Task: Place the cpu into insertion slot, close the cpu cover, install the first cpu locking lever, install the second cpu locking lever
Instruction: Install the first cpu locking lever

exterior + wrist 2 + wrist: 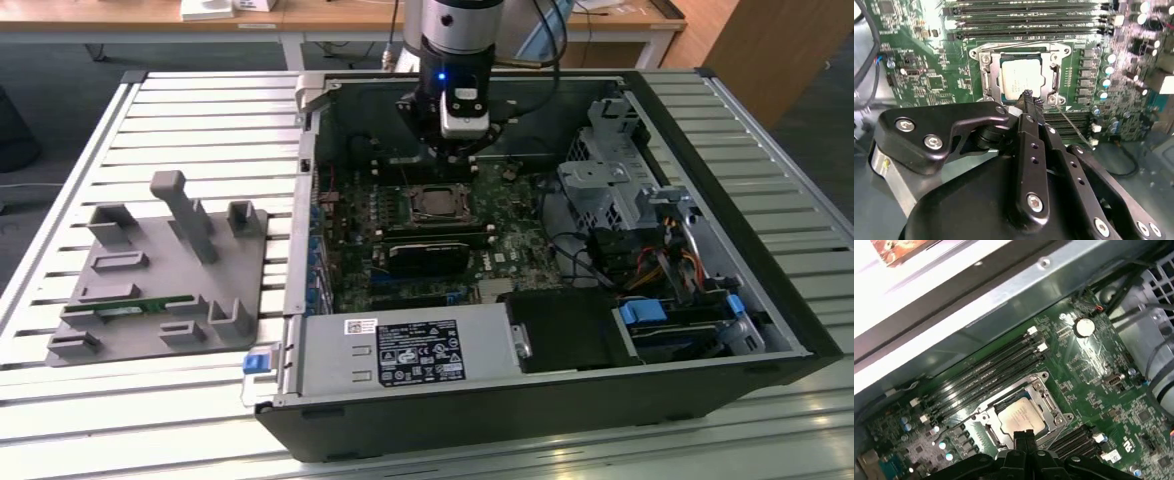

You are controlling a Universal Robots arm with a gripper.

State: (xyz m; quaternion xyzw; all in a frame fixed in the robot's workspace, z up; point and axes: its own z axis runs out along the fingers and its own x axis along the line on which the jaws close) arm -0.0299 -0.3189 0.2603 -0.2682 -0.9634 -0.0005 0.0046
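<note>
Sitting socketed, the cpu (pixel 1021 80) lies just beside the pincer (pixel 1028 96).

Robotics lab or workshop. An open computer case (pixel 561 410) lies on a slatted metal bench (pixel 200 110) beneath the fingers (pixel 1029 112) of the gripper (pixel 451 165) (wooden desks (pixel 347 14) stand beyond them).

Arm (pixel 461 25): silver-grey cylindrical link over a black wrist section with a small blue light (pixel 439 76); white box (pixel 463 112) on its front; black cable (pixel 555 35) alongside. Tool (pixel 1028 95), second wrist view: matte black linkage bars, silver socket-head screws (pixel 1035 202), ridged fingertips (pixel 1029 101), rounded black housing.
</note>
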